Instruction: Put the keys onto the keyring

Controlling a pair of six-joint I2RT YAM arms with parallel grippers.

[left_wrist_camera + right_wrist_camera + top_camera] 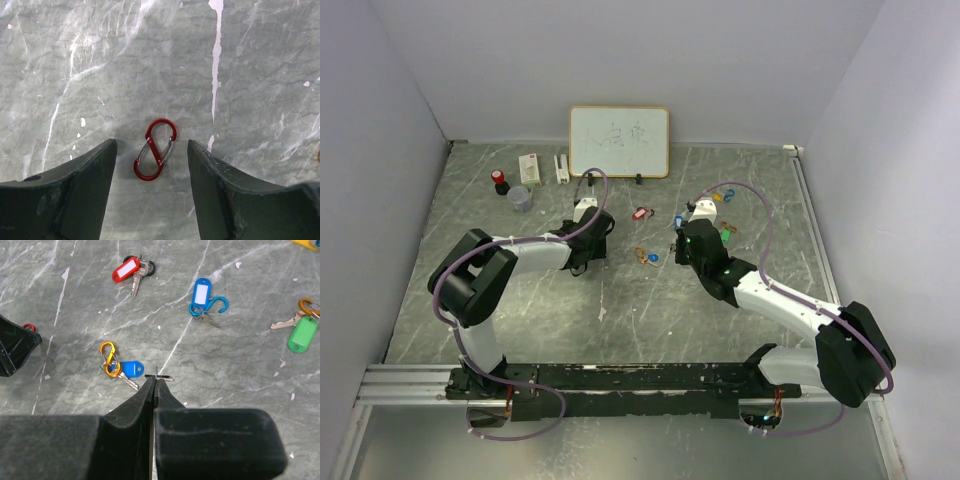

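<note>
My left gripper is open and hangs low over the table. A red S-shaped clip lies between its fingers, touching neither. My right gripper is shut on the thin metal keyring, which shows edge-on at the fingertips. The keys lie on the table: a red tag with a key, a blue tag on a blue clip, a blue tag on an orange clip just ahead of the right fingertips, and a green tag with a key. In the top view the left gripper is left of the keys, the right gripper among them.
A whiteboard leans on the back wall. A red-capped item, a small cup and a white box stand at the back left. Walls close in the marble table on three sides.
</note>
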